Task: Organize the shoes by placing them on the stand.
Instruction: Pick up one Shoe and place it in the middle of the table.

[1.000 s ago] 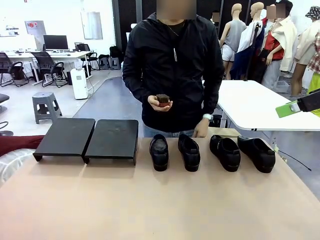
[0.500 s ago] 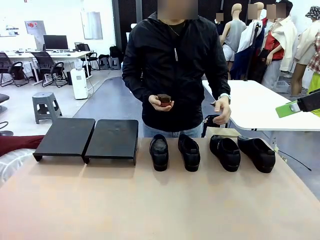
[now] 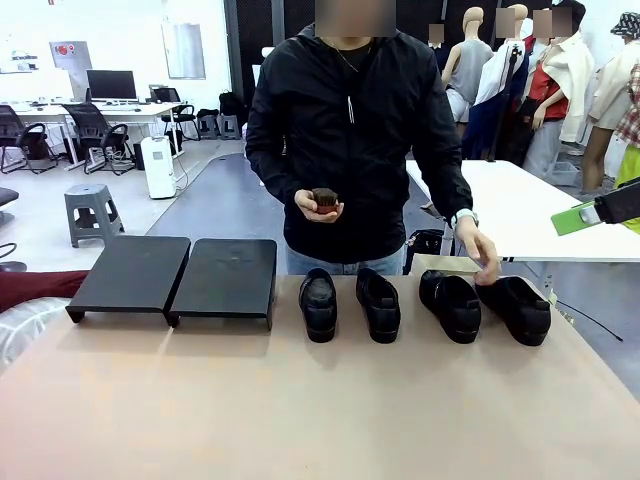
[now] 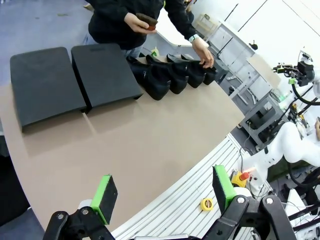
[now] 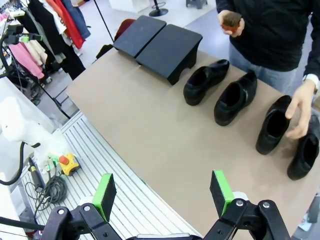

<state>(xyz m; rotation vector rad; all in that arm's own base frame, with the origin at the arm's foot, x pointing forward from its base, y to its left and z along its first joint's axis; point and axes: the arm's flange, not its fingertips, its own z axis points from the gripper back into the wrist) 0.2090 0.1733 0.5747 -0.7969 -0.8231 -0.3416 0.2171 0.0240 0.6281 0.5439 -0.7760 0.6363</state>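
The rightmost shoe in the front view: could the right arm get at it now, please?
Probably not yet: the person's hand is beside the rightmost shoe, blocking a grasp.

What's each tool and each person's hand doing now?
Left tool: open, empty.
Right tool: open, empty.
Person's hand at chest: holds small brown object.
Other hand: by a shoe, grip unclear.

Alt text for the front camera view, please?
Four black loafers in a row on the tan table, right of two black stand platforms. A person in a black jacket has one hand at the rightmost shoes, the other holding a small brown object.
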